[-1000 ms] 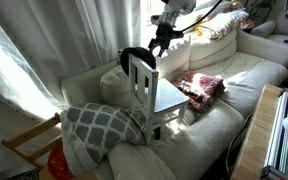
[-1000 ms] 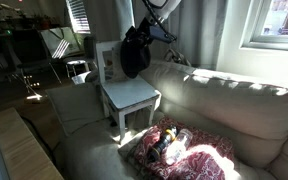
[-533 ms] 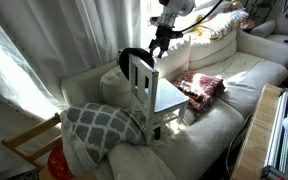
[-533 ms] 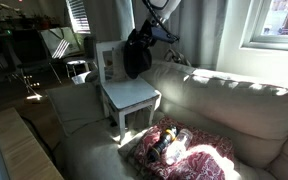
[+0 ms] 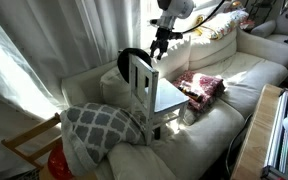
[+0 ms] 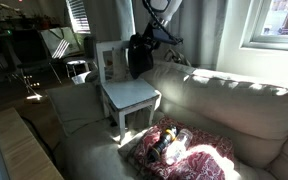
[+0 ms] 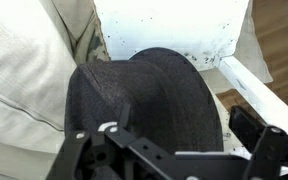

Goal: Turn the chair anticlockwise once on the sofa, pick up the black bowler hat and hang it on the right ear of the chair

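Observation:
The white chair (image 5: pixel 156 92) (image 6: pixel 130 94) stands on the cream sofa (image 5: pixel 239 68) (image 6: pixel 219 100). The black bowler hat (image 5: pixel 131 56) (image 6: pixel 140 58) hangs on one top corner of the chair's backrest. My gripper (image 5: pixel 161 42) (image 6: pixel 156 30) hovers just above and beside the hat, open and holding nothing. The wrist view looks down on the hat's dome (image 7: pixel 149 100) between my spread fingers (image 7: pixel 252 125), with the gripper (image 7: pixel 169 138) clear of it. The white chair (image 7: pixel 169 25) lies beyond the hat.
A grey-and-white patterned pillow (image 5: pixel 99 125) leans at the chair's side. A red patterned cloth (image 5: pixel 200 85) (image 6: pixel 179 145) lies on the seat cushion. A bare wood chair frame (image 5: pixel 29 145) and curtains (image 5: pixel 34 50) stand beside the sofa. A wooden table (image 5: pixel 272 130) borders the front.
The hat has swung in closer against the chair's backrest. My gripper has stayed open and drawn slightly down and away from it.

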`<state>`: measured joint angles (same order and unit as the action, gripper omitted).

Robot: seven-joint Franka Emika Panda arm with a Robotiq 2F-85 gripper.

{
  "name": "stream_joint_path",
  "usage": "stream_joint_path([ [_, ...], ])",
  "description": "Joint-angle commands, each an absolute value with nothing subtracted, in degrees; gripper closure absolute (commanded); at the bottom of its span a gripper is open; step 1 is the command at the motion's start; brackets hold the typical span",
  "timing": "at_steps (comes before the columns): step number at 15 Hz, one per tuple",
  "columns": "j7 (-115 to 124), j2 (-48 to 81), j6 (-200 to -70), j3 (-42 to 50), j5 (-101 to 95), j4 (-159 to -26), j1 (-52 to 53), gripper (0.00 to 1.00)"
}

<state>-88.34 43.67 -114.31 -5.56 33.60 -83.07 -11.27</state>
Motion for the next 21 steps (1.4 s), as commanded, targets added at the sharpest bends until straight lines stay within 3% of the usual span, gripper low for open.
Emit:
stream_joint_path([
  [1, -82.86, 43.47, -115.45, -5.45, 32.98, -81.82, -12.35, 0.0],
  [10, -77.15, 35.76, -114.83, -3.64, 34.26, -84.29, -19.66, 0.0],
  [21, -81.67, 22.93, -97.49, 3.45, 40.99, -89.97, -30.13, 0.0],
])
